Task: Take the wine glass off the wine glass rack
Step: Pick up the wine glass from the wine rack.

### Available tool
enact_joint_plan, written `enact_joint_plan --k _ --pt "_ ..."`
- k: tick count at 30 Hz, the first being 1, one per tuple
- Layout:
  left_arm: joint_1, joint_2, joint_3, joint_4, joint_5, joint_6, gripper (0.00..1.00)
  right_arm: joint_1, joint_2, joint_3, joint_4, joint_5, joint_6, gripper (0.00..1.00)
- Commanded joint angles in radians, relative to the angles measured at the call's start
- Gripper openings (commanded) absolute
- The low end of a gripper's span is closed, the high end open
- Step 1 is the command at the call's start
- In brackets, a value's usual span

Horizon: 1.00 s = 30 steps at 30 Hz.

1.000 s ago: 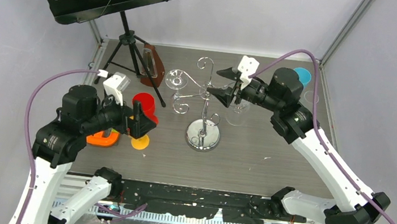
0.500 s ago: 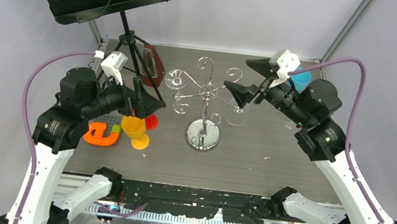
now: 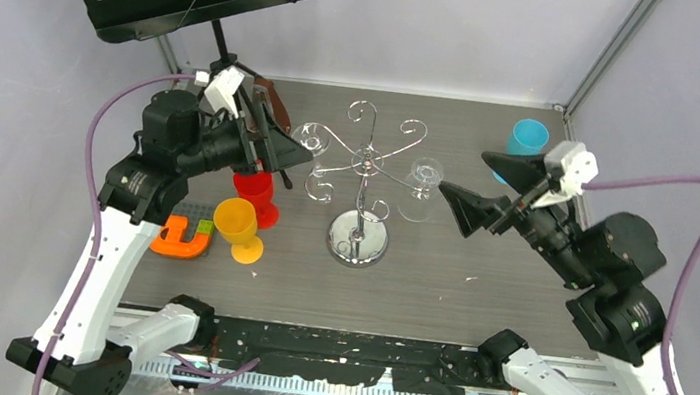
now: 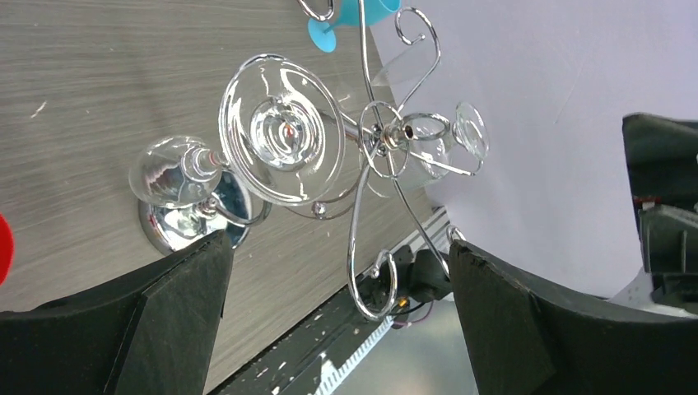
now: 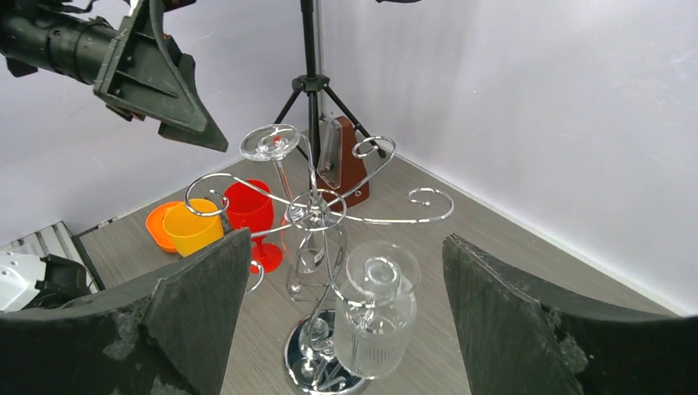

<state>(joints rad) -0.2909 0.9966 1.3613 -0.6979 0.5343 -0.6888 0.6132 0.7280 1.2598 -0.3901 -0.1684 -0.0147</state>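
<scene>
While it hangs, wine glass (image 4: 281, 132) just ahead of spread left fingers (image 4: 148, 321).

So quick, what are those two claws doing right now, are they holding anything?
Left gripper: open, holding nothing.
Right gripper: open, holding nothing.

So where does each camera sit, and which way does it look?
Top external: fixed above and behind the arms, looking down at the table; both arms show, left gripper and right gripper flanking the wine glass rack.
Left wrist: on the left arm, looking past its own fingers at the nearest wine glass.
Right wrist: on the right arm, looking between its own fingers at the rack's other side.
Shared: both wrist views show the rack; right wrist also shows the left gripper.
</scene>
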Motion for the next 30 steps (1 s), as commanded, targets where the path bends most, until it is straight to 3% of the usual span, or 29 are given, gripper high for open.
enact_joint_plan --k 1,9,15,30 --pt "0.014 0.011 -0.021 0.133 0.042 -0.109 1.00 -0.001 -0.065 -0.047 0.013 0.058 0.039 0.92" --pt "0.018 0.054 -0.060 0.214 0.054 -0.198 0.98 -0.001 -0.113 -0.090 -0.004 0.084 0.035 0.90" --pt "0.019 0.075 -0.074 0.245 0.052 -0.222 0.89 0.000 -0.129 -0.112 0.000 0.086 0.032 0.90" --pt "0.019 0.098 -0.055 0.270 0.078 -0.247 0.48 -0.001 -0.149 -0.145 0.004 0.081 0.021 0.90"
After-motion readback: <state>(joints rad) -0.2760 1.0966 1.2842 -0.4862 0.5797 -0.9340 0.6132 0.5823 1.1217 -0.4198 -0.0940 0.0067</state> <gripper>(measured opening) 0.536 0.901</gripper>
